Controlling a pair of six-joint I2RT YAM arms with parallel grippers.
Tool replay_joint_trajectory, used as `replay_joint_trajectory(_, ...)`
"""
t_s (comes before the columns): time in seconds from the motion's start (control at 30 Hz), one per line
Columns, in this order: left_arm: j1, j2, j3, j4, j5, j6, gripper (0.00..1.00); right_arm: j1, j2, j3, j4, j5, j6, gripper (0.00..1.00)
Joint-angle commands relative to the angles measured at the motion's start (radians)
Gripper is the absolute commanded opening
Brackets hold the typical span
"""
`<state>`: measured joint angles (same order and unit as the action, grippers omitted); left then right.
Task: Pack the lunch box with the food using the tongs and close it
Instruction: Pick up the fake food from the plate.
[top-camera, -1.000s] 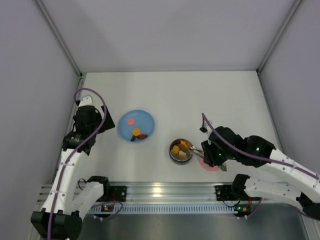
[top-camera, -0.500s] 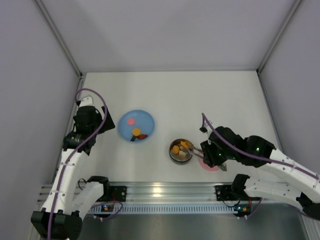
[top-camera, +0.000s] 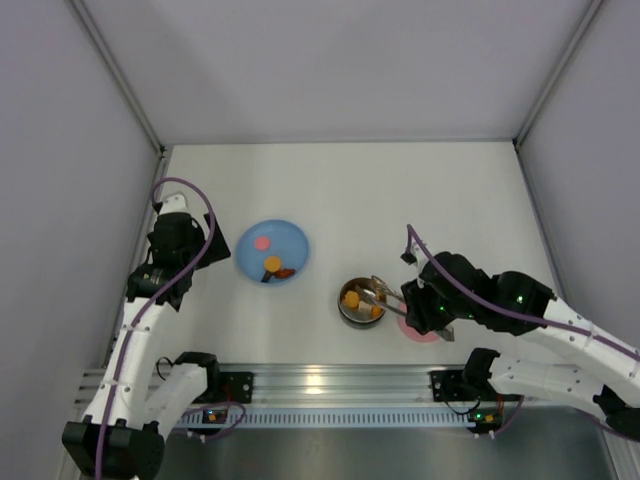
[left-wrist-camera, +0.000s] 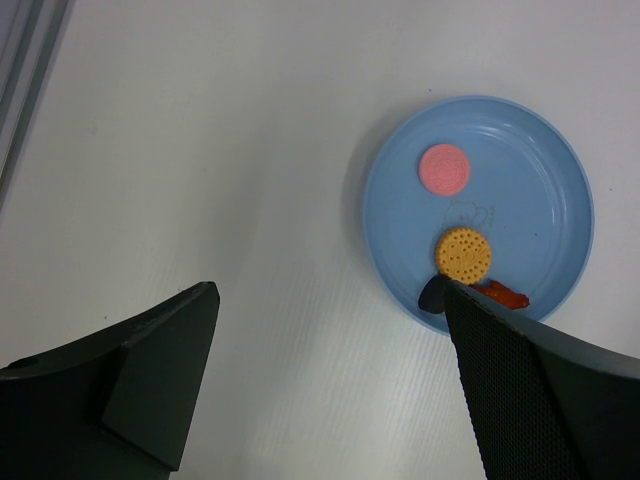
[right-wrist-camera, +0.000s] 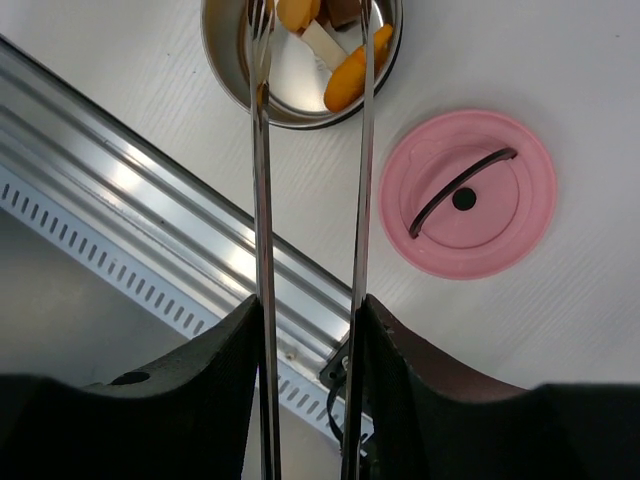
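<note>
The right gripper (right-wrist-camera: 308, 305) clenches the tongs (right-wrist-camera: 260, 200) from outside, one finger on each slim arm, and the two arms run forward nearly parallel with a gap between them. Their tips reach over the rim of the lunch box (right-wrist-camera: 232, 92); the right-hand arm passes just beside an orange piece (right-wrist-camera: 345, 85) of the food, which lies in the steel bowl with a white strip and yellow and brown bits. The bowl sits close to the table's near edge, with the ribbed metal rail (right-wrist-camera: 150, 200) running just beside it. The pink lid (right-wrist-camera: 500, 220) lies flat on the table (right-wrist-camera: 560, 60), handle up, just beside the bowl with a narrow strip of white between their rims; in the top view the right wrist covers most of it. The left gripper (left-wrist-camera: 328, 300) hangs released, fingers spread wide, above the tabletop beside the blue plate (left-wrist-camera: 540, 200). The plate carries a pink round (left-wrist-camera: 444, 168), an orange biscuit (left-wrist-camera: 463, 253) and a dark piece and a reddish piece at its near rim. In the top view the plate stands well apart from the bowl, with a band of white table between them, and more table runs back to the grey walls (top-camera: 330, 70)
</note>
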<state>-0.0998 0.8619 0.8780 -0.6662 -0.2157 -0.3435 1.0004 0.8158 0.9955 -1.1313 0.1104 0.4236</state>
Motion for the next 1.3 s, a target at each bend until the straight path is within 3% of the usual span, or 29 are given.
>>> replay_joint_trajectory(0.0, -0.003, -0.004, -0.004, 0.019, 0.013, 0.011, 0.99, -0.011, 0.009, 0.083, 0.019, 0.006, 0.004, 0.42)
replay_joint_trajectory(0.23, -0.003, -0.004, -0.007, 0.019, 0.010, 0.012, 0.99, -0.009, 0.118, 0.170, 0.174, -0.026, -0.020, 0.42)
replay_joint_trajectory(0.6, -0.003, 0.008, -0.010, 0.020, 0.003, 0.011, 0.99, -0.002, 0.537, 0.371, 0.410, -0.104, -0.069, 0.38)
replay_joint_trajectory(0.97, -0.003, 0.020, -0.011, 0.017, -0.001, 0.009, 0.99, 0.041, 0.799, 0.522, 0.490, -0.178, -0.059, 0.37)
replay_joint_trajectory(1.27, -0.003, 0.022, -0.010, 0.019, -0.002, 0.011, 0.99, 0.075, 0.885, 0.535, 0.504, -0.164, -0.046, 0.36)
